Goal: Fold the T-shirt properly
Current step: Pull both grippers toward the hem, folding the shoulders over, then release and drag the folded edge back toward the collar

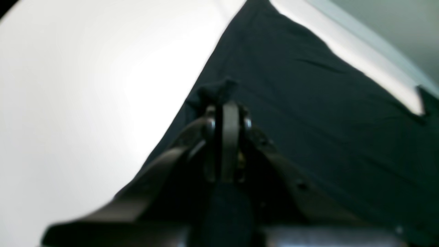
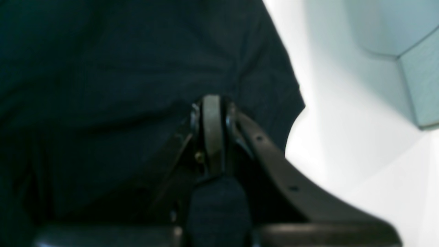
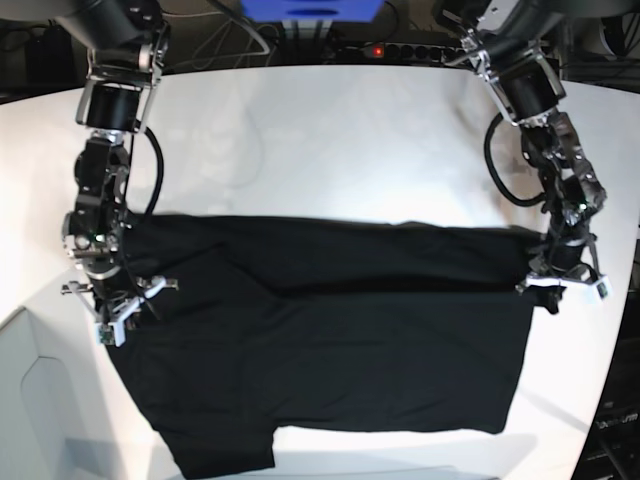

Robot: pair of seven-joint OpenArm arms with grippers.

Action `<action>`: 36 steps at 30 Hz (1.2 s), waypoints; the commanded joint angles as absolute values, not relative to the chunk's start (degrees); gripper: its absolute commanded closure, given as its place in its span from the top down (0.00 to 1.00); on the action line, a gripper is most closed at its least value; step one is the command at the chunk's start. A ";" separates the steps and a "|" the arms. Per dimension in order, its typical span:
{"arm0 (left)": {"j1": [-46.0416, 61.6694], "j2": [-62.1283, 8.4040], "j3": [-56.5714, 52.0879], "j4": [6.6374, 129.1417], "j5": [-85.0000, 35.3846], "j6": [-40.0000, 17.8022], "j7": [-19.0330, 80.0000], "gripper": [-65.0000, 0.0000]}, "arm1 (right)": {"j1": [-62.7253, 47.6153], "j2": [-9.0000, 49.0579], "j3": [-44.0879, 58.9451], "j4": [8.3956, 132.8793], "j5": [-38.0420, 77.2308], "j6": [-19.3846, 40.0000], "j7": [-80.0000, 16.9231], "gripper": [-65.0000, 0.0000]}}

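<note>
Cloth of the T-shirt (image 3: pixel 330 330) lies lengthwise across the table (image 3: pixel 330 150), left hand (image 3: pixel 562 282) and right hand (image 3: pixel 118 303) each clamped on an opposite end

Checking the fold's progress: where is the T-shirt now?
In the base view the T-shirt lies spread across the white table's near half, between both arms.

The right claw (image 2: pixel 212 103) sits closed, its tips buried in the black T-shirt (image 2: pixel 120 75), pinching the cloth. The shirt fills the left and centre of the blurred frame; its edge curves down beside the white desk (image 2: pixel 343 137) at right.
</note>
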State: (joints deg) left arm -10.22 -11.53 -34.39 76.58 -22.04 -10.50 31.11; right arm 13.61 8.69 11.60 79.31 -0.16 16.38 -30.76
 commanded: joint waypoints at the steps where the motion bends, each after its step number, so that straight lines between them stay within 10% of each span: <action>1: -11.74 -12.26 -34.42 77.58 -21.67 -10.59 29.41 0.01 | 15.08 9.19 11.56 79.96 0.04 16.40 -29.32 0.00; 5: -11.65 -12.35 -31.87 77.49 -20.26 -10.59 29.41 0.24 | 15.16 9.36 8.92 79.96 0.04 16.40 -29.67 0.00; 13: -10.77 -12.79 -32.04 78.02 -20.53 -10.95 29.32 0.81 | 13.23 10.51 9.63 82.77 -0.04 16.40 -29.85 0.31; 36: -8.92 -14.29 -37.58 62.20 -20.70 -11.30 28.70 0.81 | -5.32 11.03 15.43 97.10 0.04 16.40 -29.32 0.55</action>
State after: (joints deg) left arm -8.32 -13.74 -37.63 61.80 -20.38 -11.18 27.55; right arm -6.02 10.44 15.27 96.20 -0.14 16.49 -30.63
